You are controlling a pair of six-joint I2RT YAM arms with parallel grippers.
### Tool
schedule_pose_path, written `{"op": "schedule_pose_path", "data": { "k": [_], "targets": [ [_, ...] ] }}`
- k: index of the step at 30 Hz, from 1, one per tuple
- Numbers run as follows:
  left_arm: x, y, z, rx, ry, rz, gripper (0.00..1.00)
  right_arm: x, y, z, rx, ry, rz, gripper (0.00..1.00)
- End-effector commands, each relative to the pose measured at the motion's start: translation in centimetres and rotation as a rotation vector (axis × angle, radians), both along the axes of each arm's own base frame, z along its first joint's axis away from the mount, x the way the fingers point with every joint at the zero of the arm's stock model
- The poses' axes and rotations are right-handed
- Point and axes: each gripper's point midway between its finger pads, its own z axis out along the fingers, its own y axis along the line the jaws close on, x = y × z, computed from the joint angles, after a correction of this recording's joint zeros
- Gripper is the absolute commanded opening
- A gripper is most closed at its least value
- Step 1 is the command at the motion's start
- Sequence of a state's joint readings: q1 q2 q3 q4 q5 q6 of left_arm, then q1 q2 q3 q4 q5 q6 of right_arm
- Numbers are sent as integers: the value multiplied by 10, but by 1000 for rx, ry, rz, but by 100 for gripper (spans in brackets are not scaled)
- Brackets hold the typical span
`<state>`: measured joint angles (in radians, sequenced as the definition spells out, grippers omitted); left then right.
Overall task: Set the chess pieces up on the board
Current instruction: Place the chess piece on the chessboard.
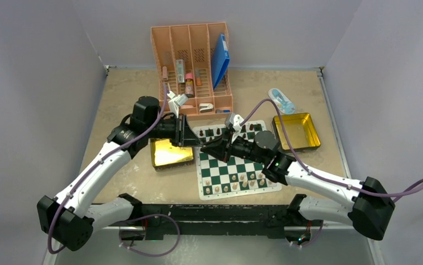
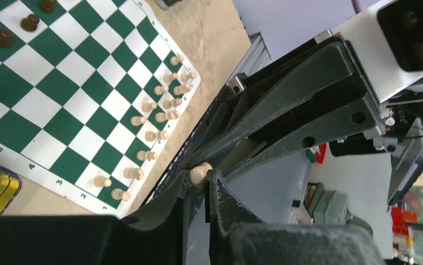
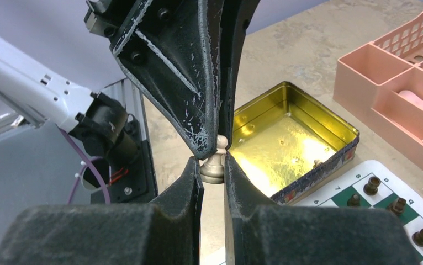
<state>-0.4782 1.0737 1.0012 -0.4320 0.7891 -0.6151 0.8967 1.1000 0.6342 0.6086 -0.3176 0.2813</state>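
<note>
A pale pawn (image 3: 214, 164) is held in the air between both grippers, which meet tip to tip over the board's (image 1: 221, 165) left edge. My left gripper (image 2: 201, 175) is shut on the pawn's round head (image 2: 199, 174). My right gripper (image 3: 213, 165) is shut on its base, and the left fingers (image 3: 198, 94) come in from the left. Pale chess pieces (image 1: 242, 181) stand in the board's near rows. Dark ones (image 1: 220, 132) stand in the far rows.
An open gold tin (image 1: 170, 153) lies left of the board, with one small pale piece (image 3: 316, 163) near its wall. A second gold tin (image 1: 297, 131) lies at the right. A pink organiser (image 1: 195, 66) stands behind the board.
</note>
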Motion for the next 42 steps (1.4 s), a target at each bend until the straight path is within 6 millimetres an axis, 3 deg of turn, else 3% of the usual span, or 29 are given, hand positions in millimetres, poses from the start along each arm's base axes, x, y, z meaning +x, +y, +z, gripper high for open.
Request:
{"op": "schedule_pose_path", "data": {
  "k": [1, 6, 13, 15, 18, 19, 20, 21, 29, 42],
  "targets": [
    [-25, 1, 6, 1, -10, -147, 0, 2, -6, 0, -7, -69, -6, 7],
    [-20, 6, -7, 55, -19, -119, 0, 5, -13, -5, -14, -61, -49, 12],
    [4, 8, -19, 134, -77, -39, 0, 6, -30, -2, -39, 25, -128, 60],
    [11, 7, -21, 161, -102, -9, 0, 5, -41, 7, -23, 49, -172, 70],
    [17, -2, -27, 219, -151, 5, 0, 4, -62, 29, 41, 58, -252, 78],
    [17, -8, -29, 242, -172, 2, 0, 1, -71, 41, 76, 49, -276, 83],
    [17, -13, -31, 268, -195, 1, 0, 1, -79, 49, 95, 50, -304, 95],
    [16, -19, -33, 287, -213, -6, 0, -1, -86, 56, 113, 48, -319, 98],
    [9, -50, -55, 394, -307, -35, 0, -16, -138, 109, 232, 39, -441, 99],
    [-17, -96, -137, 621, -322, -133, 0, -25, -201, 138, 411, 30, -612, 99]
  ]
}}
